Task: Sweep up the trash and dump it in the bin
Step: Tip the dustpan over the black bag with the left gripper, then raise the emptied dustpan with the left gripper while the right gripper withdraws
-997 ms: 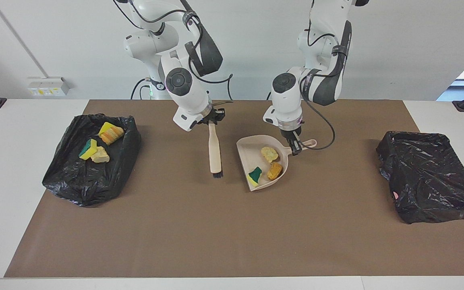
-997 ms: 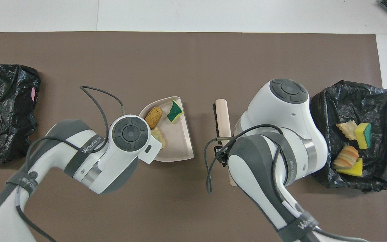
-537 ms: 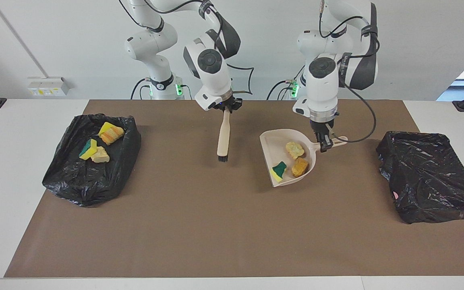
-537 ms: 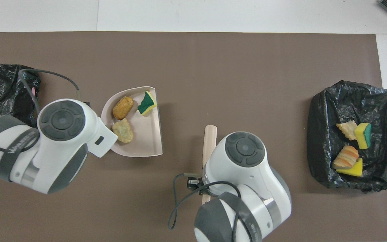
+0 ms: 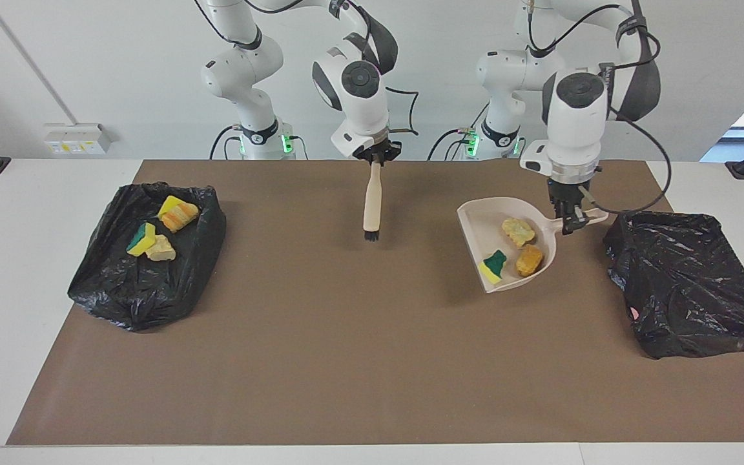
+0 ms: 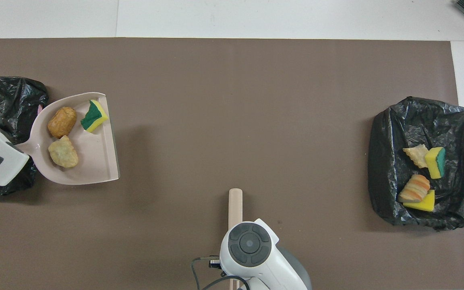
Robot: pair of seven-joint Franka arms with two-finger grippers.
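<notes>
My left gripper [image 5: 569, 223] is shut on the handle of a beige dustpan [image 5: 480, 223], held in the air beside the black-bagged bin [image 5: 688, 284] at the left arm's end. In the pan lie three pieces of trash: a tan lump [image 5: 518, 230], an orange-brown lump [image 5: 530, 259] and a yellow-green sponge chunk [image 5: 493, 265]. From overhead the dustpan [image 6: 95, 161] reaches that bin [image 6: 2, 100]. My right gripper [image 5: 378, 159] is shut on the beige brush [image 5: 372, 206], which hangs bristles down over the mat.
A second black-bagged bin [image 5: 146, 278] stands at the right arm's end, with several yellow and tan scraps [image 5: 178, 213] in it. A brown mat [image 5: 346, 361] covers the table. The brush tip [image 6: 235, 199] shows in the overhead view above the right wrist.
The left gripper has carried the loaded dustpan from mid-table toward the bin at the left arm's end. The right gripper has drawn the brush back toward the robots and lowered it.
</notes>
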